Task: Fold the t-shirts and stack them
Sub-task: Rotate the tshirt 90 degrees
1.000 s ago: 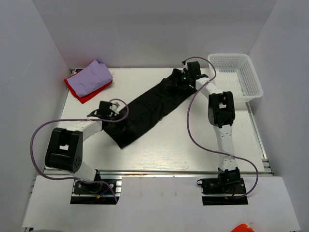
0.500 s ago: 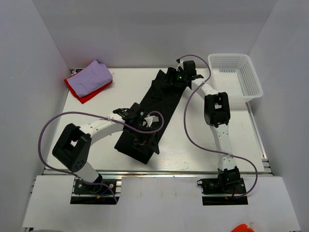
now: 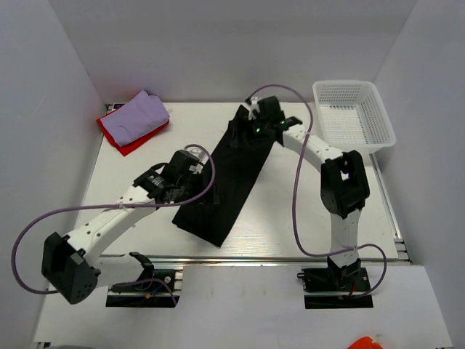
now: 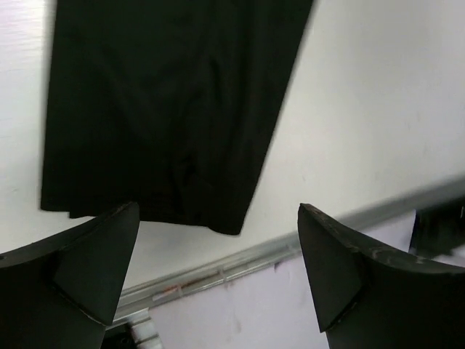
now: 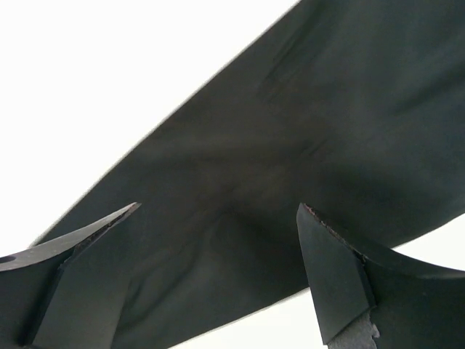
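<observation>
**A:** Pincers, status?

**B:** Both spread wide, nothing held. My left gripper [image 4: 218, 207] hangs by the left edge of the black t-shirt [image 3: 234, 174], toward its near half. My right gripper [image 5: 218, 207] is over its far end; can't tell if it's touching.

**A:** Shirt pos?

**B:** Flat, a long narrow strip lying diag. across the table [image 3: 305, 211], near end close to the front edge. The basket [image 3: 381, 138] is at far right, apart from it.

**A:** Others?

**B:** Far-left corner: the lavender t-shirt [image 3: 139, 115] lies on the red t-shirt [image 3: 129, 144], well apart from the black one.
</observation>
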Robot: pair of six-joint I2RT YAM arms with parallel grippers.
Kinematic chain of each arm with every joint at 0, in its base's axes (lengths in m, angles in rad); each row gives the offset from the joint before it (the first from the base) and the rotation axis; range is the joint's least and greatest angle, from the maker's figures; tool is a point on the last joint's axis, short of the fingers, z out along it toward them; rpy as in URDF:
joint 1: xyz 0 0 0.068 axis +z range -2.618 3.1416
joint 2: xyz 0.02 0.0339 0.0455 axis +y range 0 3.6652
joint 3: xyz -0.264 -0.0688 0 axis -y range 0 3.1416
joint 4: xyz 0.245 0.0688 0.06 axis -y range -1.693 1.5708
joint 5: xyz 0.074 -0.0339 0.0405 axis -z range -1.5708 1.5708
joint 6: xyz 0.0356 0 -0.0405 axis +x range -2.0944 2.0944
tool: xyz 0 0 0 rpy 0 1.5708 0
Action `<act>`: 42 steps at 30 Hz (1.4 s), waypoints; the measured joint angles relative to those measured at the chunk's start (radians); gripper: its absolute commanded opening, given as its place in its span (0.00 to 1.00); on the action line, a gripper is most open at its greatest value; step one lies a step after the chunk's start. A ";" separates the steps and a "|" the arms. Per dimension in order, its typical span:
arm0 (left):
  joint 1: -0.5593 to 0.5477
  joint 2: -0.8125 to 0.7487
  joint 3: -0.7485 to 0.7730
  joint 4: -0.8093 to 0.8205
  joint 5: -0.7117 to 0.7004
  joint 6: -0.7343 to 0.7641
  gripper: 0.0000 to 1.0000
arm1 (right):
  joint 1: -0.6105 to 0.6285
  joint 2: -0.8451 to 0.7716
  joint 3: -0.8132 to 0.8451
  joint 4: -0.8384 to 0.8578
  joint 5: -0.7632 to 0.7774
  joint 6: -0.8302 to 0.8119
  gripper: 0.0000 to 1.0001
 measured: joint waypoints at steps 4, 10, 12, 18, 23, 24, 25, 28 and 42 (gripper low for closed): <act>0.003 -0.103 -0.048 -0.021 -0.205 -0.114 1.00 | 0.123 -0.069 -0.177 -0.016 0.063 0.039 0.90; 0.015 -0.222 -0.145 -0.034 -0.334 -0.195 1.00 | 0.160 -0.069 -0.327 -0.042 0.089 0.105 0.90; 0.015 -0.220 -0.154 -0.035 -0.353 -0.206 1.00 | 0.145 -0.055 -0.328 -0.040 0.076 0.117 0.90; 0.021 -0.201 -0.161 -0.030 -0.381 -0.221 1.00 | 0.101 0.008 -0.256 -0.014 0.051 0.150 0.90; 0.022 -0.199 -0.167 -0.024 -0.395 -0.220 1.00 | 0.043 0.038 -0.226 0.010 0.024 0.170 0.90; 0.022 -0.198 -0.167 -0.019 -0.396 -0.219 1.00 | 0.025 0.042 -0.220 0.011 0.021 0.171 0.90; 0.022 -0.196 -0.167 -0.013 -0.398 -0.214 1.00 | 0.006 0.045 -0.214 0.010 0.020 0.171 0.90; 0.022 -0.172 -0.167 0.011 -0.394 -0.193 1.00 | -0.061 0.057 -0.190 -0.002 0.035 0.163 0.90; 0.022 0.061 -0.153 0.161 -0.263 -0.080 1.00 | -0.230 -0.151 -0.340 -0.101 0.079 0.047 0.90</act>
